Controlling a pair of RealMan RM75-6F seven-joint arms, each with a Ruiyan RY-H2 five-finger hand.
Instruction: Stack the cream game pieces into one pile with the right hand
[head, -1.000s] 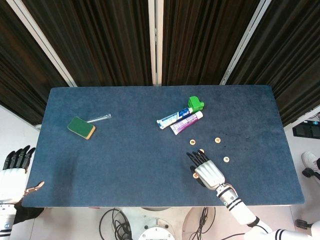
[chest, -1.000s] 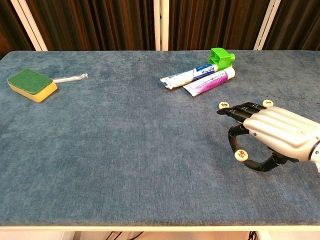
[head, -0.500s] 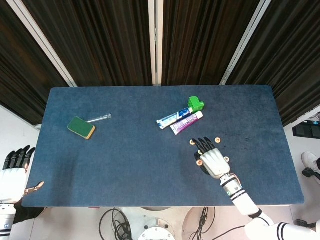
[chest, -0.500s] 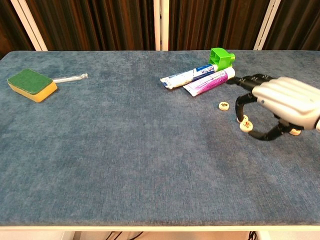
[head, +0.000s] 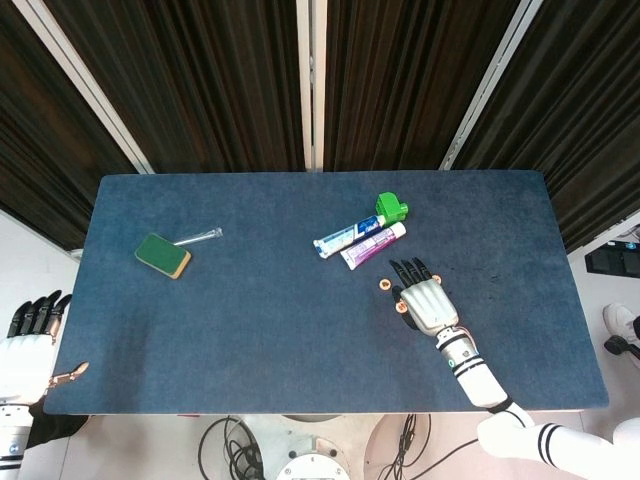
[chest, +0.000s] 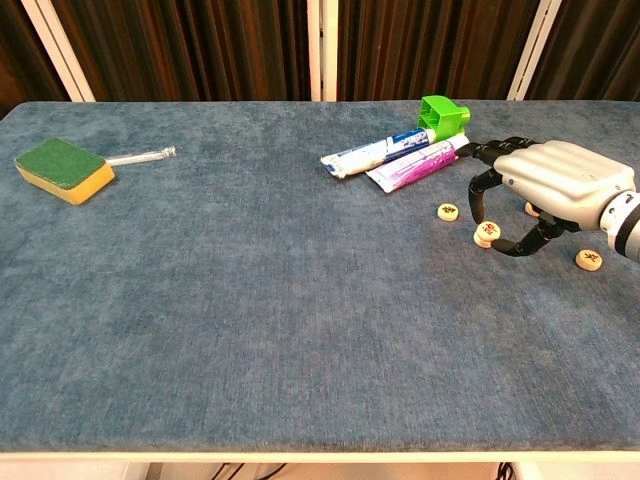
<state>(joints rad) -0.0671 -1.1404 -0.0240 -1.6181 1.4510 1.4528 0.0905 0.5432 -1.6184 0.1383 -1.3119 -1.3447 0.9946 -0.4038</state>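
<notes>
The right hand (chest: 548, 190) hovers low over the bench (chest: 250, 300), its fingers (chest: 484, 190) curled around one cream piece (chest: 486, 235), which seems pinched. Another piece (chest: 448, 211) lies at ten o'clock from it, a third (chest: 589, 260) at four o'clock. I judge that this piece already sits on a neighbour; next the hand must leave it there.

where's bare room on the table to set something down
Bare cloth spans the table middle, between the sponge and the toothpaste tubes, and the whole near edge. It is crowded on the right, where the right hand sits among the cream game pieces.
</notes>
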